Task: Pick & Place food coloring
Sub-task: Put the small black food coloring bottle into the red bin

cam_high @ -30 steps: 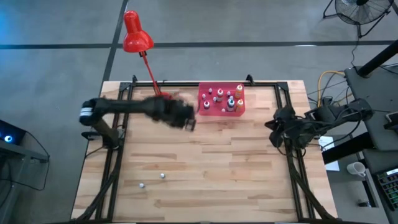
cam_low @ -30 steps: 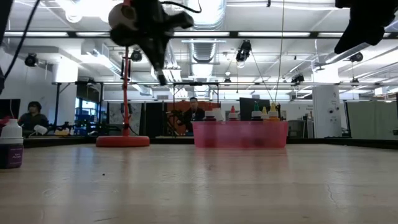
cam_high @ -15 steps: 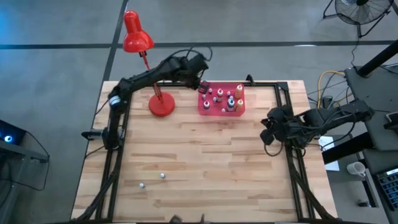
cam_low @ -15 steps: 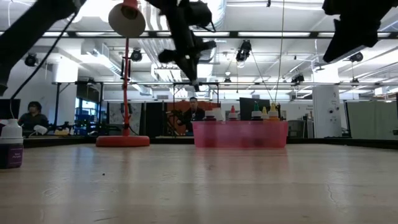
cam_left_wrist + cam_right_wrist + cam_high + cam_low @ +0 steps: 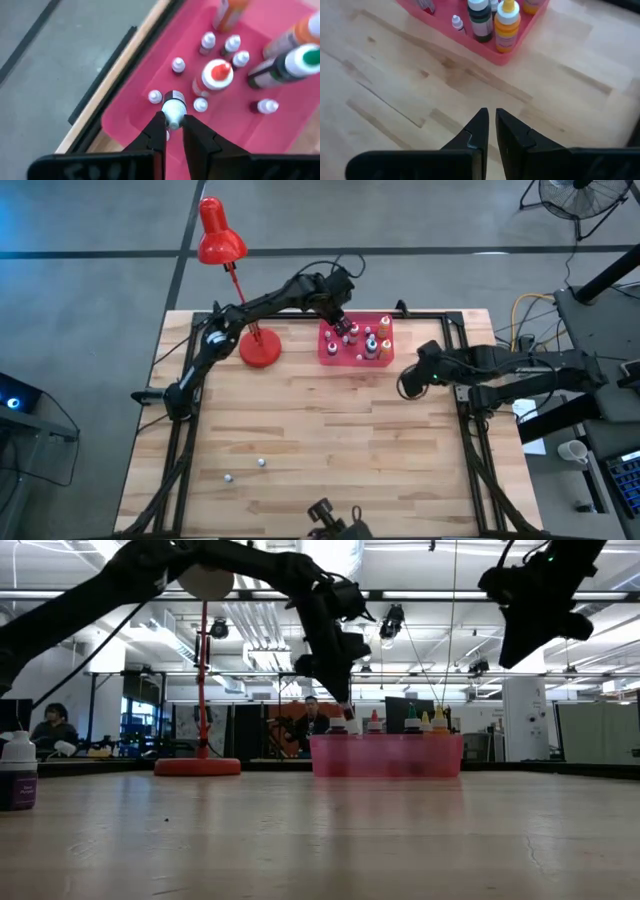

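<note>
The pink tray stands at the table's far middle with several food coloring bottles upright in it: small whitish ones, a red-capped one, orange and dark green ones. My left gripper hangs over the tray's far left part, shut on a small whitish bottle. Two tiny bottles lie on the wood near the front left. My right gripper is shut and empty above bare wood, right of the tray. My left gripper pinches the small whitish bottle by its upper end between its two fingertips. The fingers slant down from the table's left and far side. The bottle sticks out beyond the fingertips, its dark-banded end away from them, above the tray floor.
A red desk lamp stands with its base left of the tray and its head beyond the far edge. A purple-labelled bottle shows at the low view's left. A dark object pokes in at the near edge.
My left gripper has swung from in front of the lamp base toward the far edge and then right, over the tray, rolling as it went and sinking a little. My right gripper has moved toward the table's left, closer to the tray.
</note>
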`<state>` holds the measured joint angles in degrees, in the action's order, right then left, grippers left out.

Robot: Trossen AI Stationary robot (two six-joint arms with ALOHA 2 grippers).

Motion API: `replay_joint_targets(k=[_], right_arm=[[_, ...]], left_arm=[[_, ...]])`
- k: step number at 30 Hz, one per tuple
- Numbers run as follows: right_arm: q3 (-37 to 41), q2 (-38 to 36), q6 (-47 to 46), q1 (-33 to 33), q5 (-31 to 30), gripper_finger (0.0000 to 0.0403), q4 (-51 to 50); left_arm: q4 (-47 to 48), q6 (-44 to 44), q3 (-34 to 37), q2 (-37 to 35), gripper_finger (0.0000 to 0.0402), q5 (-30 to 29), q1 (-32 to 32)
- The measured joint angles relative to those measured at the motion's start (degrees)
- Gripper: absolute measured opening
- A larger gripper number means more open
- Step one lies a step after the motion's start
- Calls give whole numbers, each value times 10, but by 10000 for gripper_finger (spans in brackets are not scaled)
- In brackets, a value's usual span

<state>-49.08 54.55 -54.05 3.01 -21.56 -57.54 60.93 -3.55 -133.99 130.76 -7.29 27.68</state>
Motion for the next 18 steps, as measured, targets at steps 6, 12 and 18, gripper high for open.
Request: replay_joint_targets(k=[6, 12, 18], right_arm=[[0, 44, 5, 48, 47, 28, 33], [-5, 92, 20, 67, 73, 28, 61], [-24, 131, 28, 78, 73, 28, 61]], left_arm=[[5, 62, 3, 27, 21, 11, -1], [-1, 114, 2, 43, 21, 28, -1], [-5, 128, 3, 60, 21, 51, 0]])
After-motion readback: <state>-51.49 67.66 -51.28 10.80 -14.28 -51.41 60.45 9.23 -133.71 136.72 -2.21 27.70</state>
